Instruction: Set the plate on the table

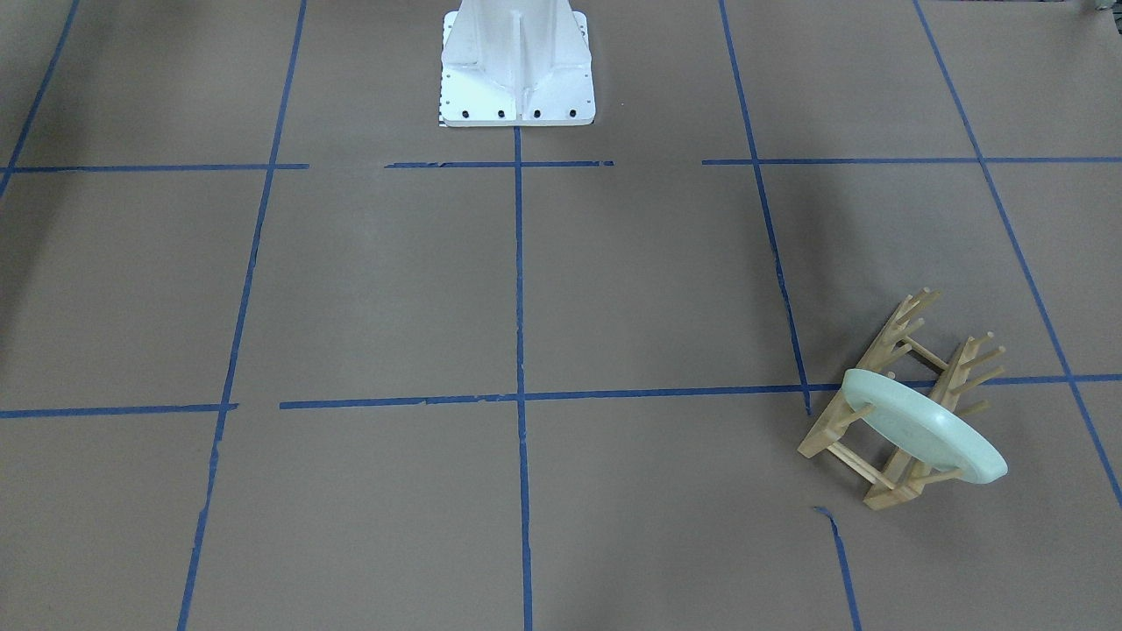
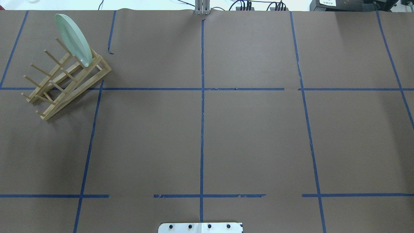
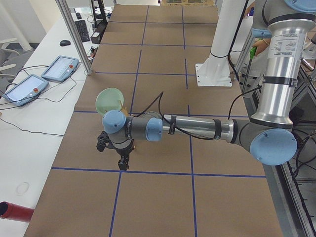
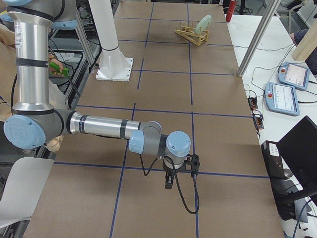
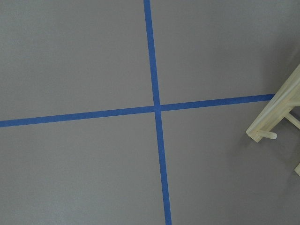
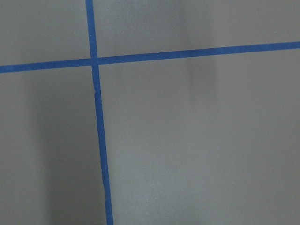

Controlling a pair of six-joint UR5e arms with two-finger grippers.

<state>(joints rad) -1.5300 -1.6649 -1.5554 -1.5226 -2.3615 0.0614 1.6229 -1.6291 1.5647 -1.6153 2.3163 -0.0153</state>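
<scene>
1. Where the front-facing camera looks down at me, the mint-green plate (image 1: pixel 920 429) stands on edge, tilted, in the end slot of the wooden peg rack (image 1: pixel 879 352). That is the end farthest from my white base (image 1: pixel 517 79). The rack sits on the brown counter (image 1: pixel 394 289) on my left side, straddling one of the blue tape lines (image 1: pixel 519 289).
2. From overhead, the plate leans between the pegs at the rack's far end, carried by the rack and not lying on the counter. The rack lies aslant in the far left part of the grid.
3. In the left side view, my left end effector (image 3: pixel 122 165) hangs pointing down over the counter, near the rack. The plate shows just past my wrist. I cannot tell from here whether the fingers stand wide or narrow.
4. In the right side view, my right end effector (image 4: pixel 169 182) hangs pointing down well above the counter, well apart from the rack and plate at the counter's far end. Again I cannot tell how wide it stands.
5. My left wrist camera shows a crossing of tape lines on the counter, with one corner of the rack at the right edge.
6. My right wrist camera shows another tape crossing on the counter, under soft shadows.
</scene>
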